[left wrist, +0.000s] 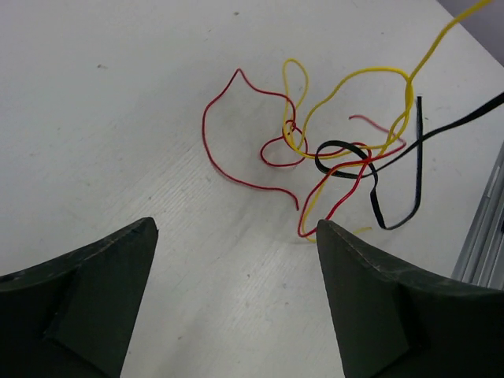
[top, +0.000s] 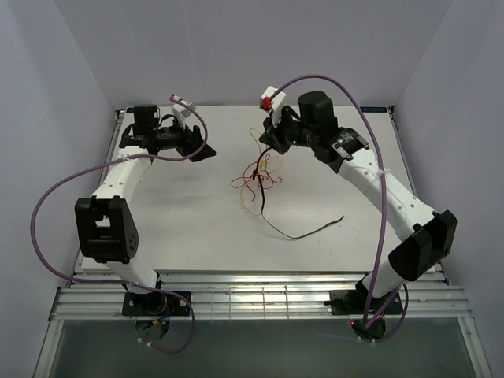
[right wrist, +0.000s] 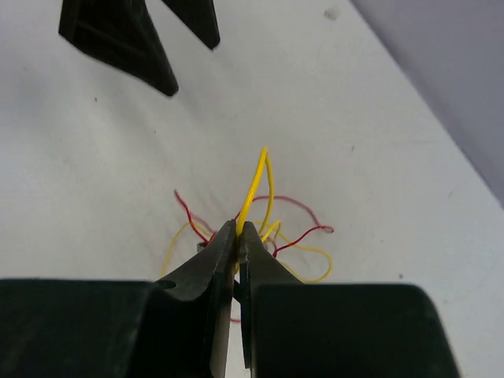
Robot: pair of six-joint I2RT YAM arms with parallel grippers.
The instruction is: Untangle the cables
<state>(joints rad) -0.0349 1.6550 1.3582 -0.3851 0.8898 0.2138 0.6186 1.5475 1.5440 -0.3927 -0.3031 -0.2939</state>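
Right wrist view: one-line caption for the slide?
Right tool shut on the yellow cable; red cable tangled with it hanging below.

Item 1: tabletop [top: 197,228], white, matte, rectangular; a faintly scuffed, lined patch [left wrist: 177,169] shows in the left wrist view, and a small dark speck [right wrist: 331,13] in the right wrist view.
Item 2: enclosure walls, plain pale lilac-grey: left wall [top: 47,118], back wall [top: 252,47], right wall [top: 465,118], meeting the tabletop on three sides.
Item 3: ribbed metal strip [top: 260,295], silver, running along the near edge of the tabletop.
Item 4: dark greenish panel [top: 260,346], just below the strip.
Item 5: small blue marking [top: 375,109], at the far right corner; detail too small to tell.
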